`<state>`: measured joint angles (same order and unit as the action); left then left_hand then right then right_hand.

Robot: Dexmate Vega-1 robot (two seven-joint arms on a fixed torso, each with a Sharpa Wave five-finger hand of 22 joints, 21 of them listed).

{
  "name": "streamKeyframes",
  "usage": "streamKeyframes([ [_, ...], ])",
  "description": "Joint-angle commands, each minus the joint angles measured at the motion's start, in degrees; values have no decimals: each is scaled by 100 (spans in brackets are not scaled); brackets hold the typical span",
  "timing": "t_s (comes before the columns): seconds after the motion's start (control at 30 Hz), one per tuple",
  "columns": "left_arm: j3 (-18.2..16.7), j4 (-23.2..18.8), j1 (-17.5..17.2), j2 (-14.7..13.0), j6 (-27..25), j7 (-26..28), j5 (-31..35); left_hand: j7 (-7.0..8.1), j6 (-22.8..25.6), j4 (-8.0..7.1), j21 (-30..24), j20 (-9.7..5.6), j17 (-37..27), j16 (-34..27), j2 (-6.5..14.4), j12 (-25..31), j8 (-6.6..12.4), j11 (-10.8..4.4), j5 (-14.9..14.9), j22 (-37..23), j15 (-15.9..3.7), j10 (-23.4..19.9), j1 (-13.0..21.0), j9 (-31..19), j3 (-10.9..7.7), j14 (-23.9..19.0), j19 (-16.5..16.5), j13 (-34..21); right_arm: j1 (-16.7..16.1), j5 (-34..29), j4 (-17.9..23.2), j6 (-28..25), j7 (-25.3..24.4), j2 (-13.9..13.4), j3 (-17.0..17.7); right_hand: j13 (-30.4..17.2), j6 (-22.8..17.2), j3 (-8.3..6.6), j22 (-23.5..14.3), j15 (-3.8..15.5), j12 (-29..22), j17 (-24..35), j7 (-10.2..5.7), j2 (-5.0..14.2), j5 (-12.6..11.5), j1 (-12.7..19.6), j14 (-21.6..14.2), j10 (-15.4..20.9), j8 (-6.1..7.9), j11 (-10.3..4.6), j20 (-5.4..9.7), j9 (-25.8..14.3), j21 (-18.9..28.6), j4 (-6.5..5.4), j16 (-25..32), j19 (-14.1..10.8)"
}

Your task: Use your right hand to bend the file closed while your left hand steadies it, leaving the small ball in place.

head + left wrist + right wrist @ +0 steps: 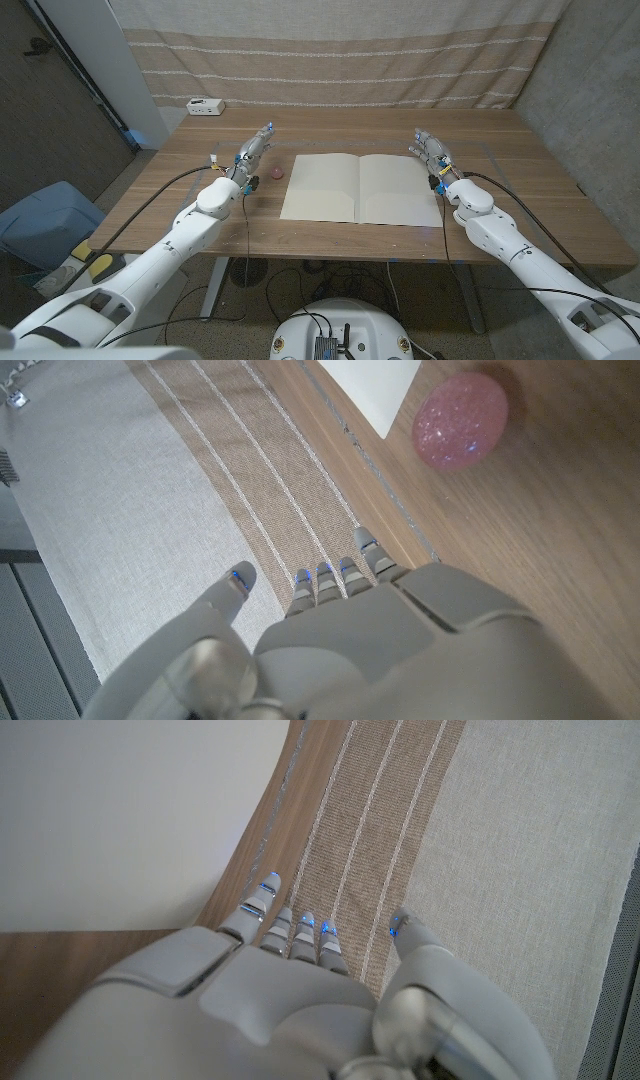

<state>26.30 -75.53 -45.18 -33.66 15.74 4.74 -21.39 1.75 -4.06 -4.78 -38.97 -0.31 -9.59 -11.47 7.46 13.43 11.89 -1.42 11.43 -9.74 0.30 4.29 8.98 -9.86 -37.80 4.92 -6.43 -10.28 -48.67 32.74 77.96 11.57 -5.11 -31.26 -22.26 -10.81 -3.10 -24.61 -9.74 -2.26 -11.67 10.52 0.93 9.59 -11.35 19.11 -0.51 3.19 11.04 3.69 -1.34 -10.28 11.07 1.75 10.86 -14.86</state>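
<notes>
Wooden table (520,225); striped curtain (330,55) behind.

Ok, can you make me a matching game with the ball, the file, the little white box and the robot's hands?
Things:
1. ball
2. file
3. box
4. right hand

Clues:
A. lying open mid-table
B. at the far edge, by the curtain
C. pink, left of the file
D. beside the file's right edge

Pairs: 1-C, 2-A, 3-B, 4-D
</notes>
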Motion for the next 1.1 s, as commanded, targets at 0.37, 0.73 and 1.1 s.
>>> streamKeyframes([
  [0.37,331,-670,-11,-449,-359,479,1382,30,117,63,46,16,-22,-17,89,2,22,-2,-22,-24,1,-77,107,-22,-38,-79,51,-8,-21,-583,296,-351,-445,-239,-170,-8,-121,-37,-27,-51,-47,24,24,33,30,133,-66,98,51,33,-16,-17,53,83,70,-67],
  [0.73,485,-985,-36,-623,-615,495,1896,104,164,90,126,281,-30,9,36,-31,-24,-40,-50,-28,-11,-123,105,-25,-16,-134,-16,-11,-125,-764,611,-597,-633,-386,-189,-9,-153,-55,-28,-40,-56,36,26,52,46,164,-92,136,50,26,-8,-18,57,94,80,-85],
  [1.1,736,-1200,50,-790,-797,413,2557,219,258,95,185,543,-36,2,-2,-42,-48,-27,-70,-37,50,-237,78,-29,14,-284,-1,-13,-159,-999,943,-938,-769,-566,-244,-10,-234,-81,-30,-77,-73,59,24,82,71,195,-186,200,60,29,-51,-20,62,86,117,-107],
])
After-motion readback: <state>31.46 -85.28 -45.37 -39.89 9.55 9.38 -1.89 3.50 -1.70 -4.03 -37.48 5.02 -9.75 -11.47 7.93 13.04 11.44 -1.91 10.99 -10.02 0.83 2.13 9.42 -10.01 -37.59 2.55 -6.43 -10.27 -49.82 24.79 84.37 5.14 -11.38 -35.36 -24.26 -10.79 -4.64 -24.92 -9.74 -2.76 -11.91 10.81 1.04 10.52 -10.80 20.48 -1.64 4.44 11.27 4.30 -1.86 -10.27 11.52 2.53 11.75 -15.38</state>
